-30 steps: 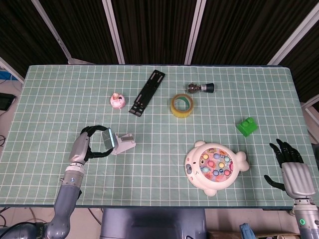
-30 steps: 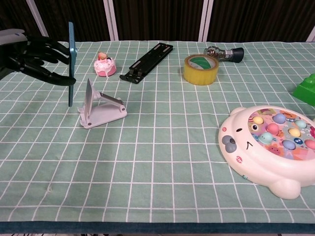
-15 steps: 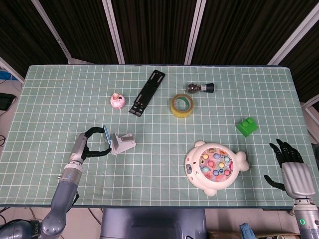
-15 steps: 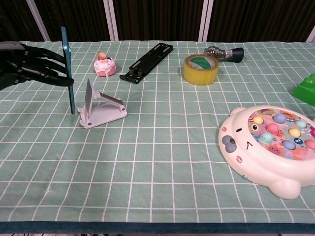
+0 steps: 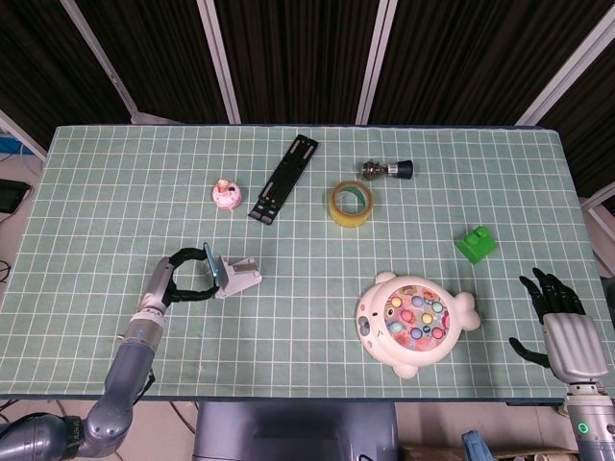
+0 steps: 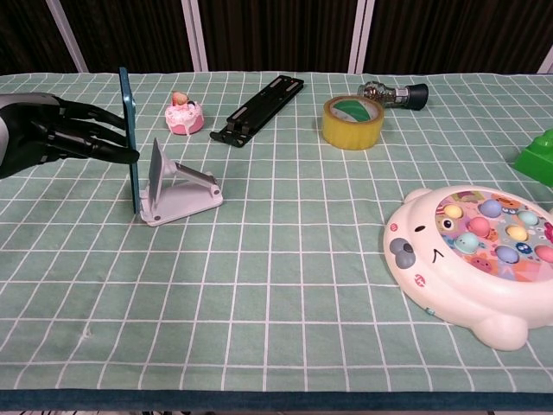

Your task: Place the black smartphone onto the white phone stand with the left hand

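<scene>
The black smartphone [image 6: 128,138] stands on edge, nearly upright, its thin blue side toward the chest camera, close against the left of the white phone stand [image 6: 175,189]. My left hand [image 6: 62,131] grips the phone from the left, fingertips around it. In the head view the phone [image 5: 209,268] shows as a dark sliver between my left hand [image 5: 181,279] and the stand [image 5: 238,277]. Whether its lower edge rests on the stand's lip I cannot tell. My right hand [image 5: 562,320] hovers over the table's right front corner, fingers spread, holding nothing.
A pink cake toy [image 6: 183,113], a black rail [image 6: 257,108], a yellow tape roll [image 6: 352,121] and a bulb-like part [image 6: 393,92] lie behind the stand. A round fish game toy [image 6: 475,259] sits at the right front, a green block [image 5: 477,243] beyond it.
My left hand has lowered the phone and carried it rightward, from hanging above and left of the stand to standing right beside it. The right hand has not moved.
</scene>
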Controlling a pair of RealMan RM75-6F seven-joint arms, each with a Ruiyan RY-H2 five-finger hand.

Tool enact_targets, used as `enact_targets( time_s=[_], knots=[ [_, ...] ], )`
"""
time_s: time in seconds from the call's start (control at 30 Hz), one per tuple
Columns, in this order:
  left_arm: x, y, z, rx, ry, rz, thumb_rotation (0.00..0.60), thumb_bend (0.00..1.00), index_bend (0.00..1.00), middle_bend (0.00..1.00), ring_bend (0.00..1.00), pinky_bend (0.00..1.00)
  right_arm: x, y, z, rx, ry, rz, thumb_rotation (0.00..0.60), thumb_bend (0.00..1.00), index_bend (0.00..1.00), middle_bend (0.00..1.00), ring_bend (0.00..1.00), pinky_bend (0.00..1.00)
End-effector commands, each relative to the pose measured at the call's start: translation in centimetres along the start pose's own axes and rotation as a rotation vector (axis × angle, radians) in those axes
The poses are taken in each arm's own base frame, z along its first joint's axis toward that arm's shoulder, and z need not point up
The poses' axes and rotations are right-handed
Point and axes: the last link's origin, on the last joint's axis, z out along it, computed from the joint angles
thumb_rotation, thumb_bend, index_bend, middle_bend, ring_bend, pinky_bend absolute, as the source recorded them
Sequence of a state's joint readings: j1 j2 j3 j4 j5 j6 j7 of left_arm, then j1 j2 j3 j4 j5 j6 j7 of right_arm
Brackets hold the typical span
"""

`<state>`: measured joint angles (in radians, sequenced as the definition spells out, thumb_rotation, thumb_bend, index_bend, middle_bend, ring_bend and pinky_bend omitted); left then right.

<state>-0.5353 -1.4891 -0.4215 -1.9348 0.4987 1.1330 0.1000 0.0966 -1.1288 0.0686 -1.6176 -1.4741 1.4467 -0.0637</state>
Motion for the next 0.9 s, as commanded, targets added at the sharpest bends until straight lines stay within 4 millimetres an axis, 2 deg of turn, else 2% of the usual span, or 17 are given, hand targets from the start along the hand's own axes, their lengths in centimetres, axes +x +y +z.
enact_targets(
  time_s=[0.03,0.47,0.9],
  knots=[
    [0.03,0.18,0.18,0.001,-0.012,0.004,0.600,0.33,0.56,0.60,0.12,0.01,0.01,0.01,-0.01,0.000,0.000,0.000,0.600,0.28,0.13,0.00,0.00,0.13],
    [0.42,0.52,0.76,0.011,-0.046,-0.016,0.600,0.33,0.56,0.60,0.12,0.01,0.02,-0.01,0.00,0.001,0.000,0.001,0.600,0.28,0.13,0.00,0.00,0.13],
    [-0.23,0.28,1.05,0.000,-0.069,0.002,0.600,0.33,0.56,0.60,0.12,0.02,0.01,-0.01,0.01,0.000,-0.001,0.001,0.600,0.28,0.13,0.00,0.00,0.13]
  ],
)
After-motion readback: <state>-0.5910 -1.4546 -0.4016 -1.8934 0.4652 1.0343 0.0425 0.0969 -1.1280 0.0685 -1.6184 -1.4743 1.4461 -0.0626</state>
